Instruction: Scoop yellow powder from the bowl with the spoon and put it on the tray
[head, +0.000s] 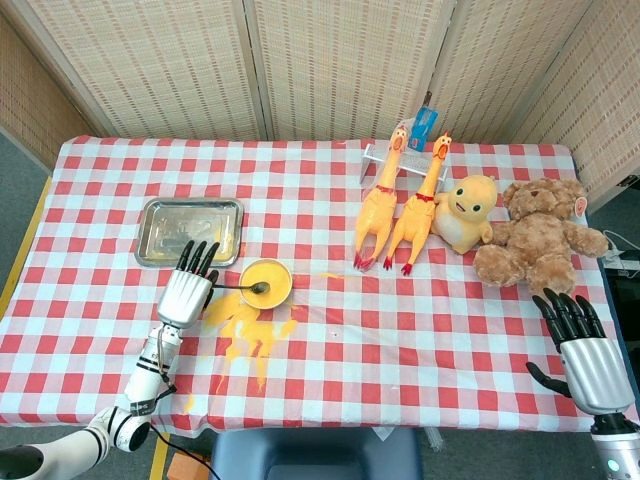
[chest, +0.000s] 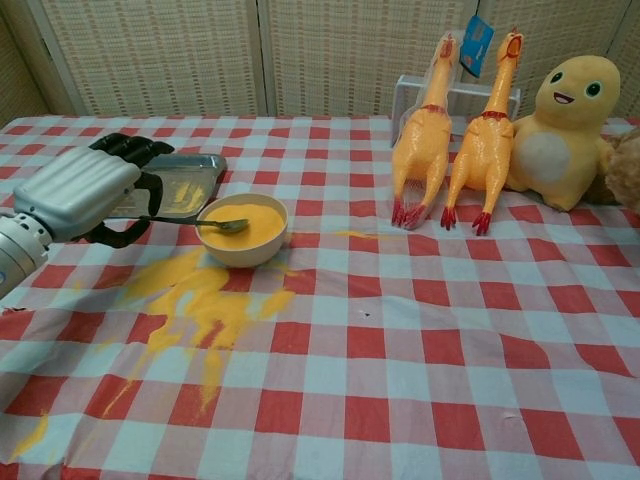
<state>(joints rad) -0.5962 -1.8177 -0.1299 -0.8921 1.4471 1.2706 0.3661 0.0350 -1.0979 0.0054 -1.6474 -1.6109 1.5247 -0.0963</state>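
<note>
A cream bowl (head: 266, 284) (chest: 243, 228) of yellow powder stands on the checked cloth. My left hand (head: 188, 290) (chest: 88, 190), just left of the bowl, holds the handle of a metal spoon (head: 247, 287) (chest: 200, 222), whose head lies on the powder in the bowl. Behind the hand sits a steel tray (head: 190, 230) (chest: 180, 185) with a little yellow powder on it. My right hand (head: 583, 350) hovers at the table's near right corner, fingers spread, holding nothing.
Spilled yellow powder (head: 248, 335) (chest: 200, 305) covers the cloth in front of the bowl. Two rubber chickens (head: 395, 205) (chest: 455, 135), a yellow plush (head: 466, 212) (chest: 565, 130) and a brown teddy bear (head: 535, 235) lie at the back right.
</note>
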